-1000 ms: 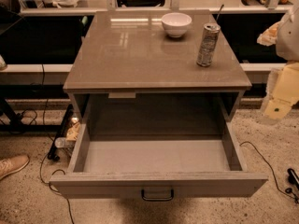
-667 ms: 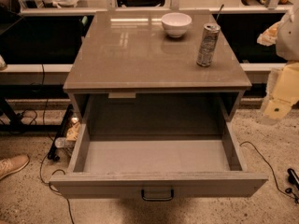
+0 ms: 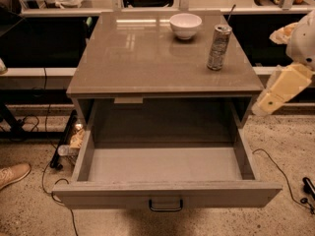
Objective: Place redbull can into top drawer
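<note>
The redbull can (image 3: 218, 47) stands upright on the right side of the cabinet top (image 3: 147, 58), a slim silvery can with darker markings. The top drawer (image 3: 165, 168) is pulled wide open below it, and nothing shows inside; its plain front carries a small dark handle (image 3: 165, 205). My arm enters from the right edge, and the cream-coloured gripper (image 3: 275, 95) hangs beside the cabinet's right side, below and to the right of the can and apart from it.
A white bowl (image 3: 185, 25) sits at the back of the cabinet top, left of the can. Cables (image 3: 275, 166) lie on the floor at both sides. A shoe (image 3: 12, 173) is at the left edge. Shelving runs behind the cabinet.
</note>
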You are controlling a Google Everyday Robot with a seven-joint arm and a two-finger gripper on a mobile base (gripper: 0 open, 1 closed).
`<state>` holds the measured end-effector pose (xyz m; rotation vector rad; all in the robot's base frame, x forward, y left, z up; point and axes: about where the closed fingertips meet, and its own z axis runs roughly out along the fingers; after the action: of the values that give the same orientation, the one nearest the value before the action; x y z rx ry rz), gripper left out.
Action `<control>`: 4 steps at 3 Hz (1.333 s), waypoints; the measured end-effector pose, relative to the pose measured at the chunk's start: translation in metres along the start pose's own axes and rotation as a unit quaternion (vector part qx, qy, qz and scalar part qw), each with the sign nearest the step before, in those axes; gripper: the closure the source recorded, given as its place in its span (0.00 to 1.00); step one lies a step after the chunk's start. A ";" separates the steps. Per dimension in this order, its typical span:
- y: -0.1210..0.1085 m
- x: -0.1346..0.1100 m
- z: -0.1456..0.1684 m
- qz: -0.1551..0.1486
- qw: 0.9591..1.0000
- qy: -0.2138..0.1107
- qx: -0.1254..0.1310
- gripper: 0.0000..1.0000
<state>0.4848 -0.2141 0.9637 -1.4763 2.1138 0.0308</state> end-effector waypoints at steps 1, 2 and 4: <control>-0.028 0.004 0.024 0.048 0.994 -0.091 0.027 0.00; -0.067 0.013 0.042 0.100 0.978 -0.171 0.070 0.00; -0.117 0.023 0.068 0.168 0.946 -0.252 0.116 0.00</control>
<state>0.6105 -0.2580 0.9290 -0.8438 1.8409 0.2507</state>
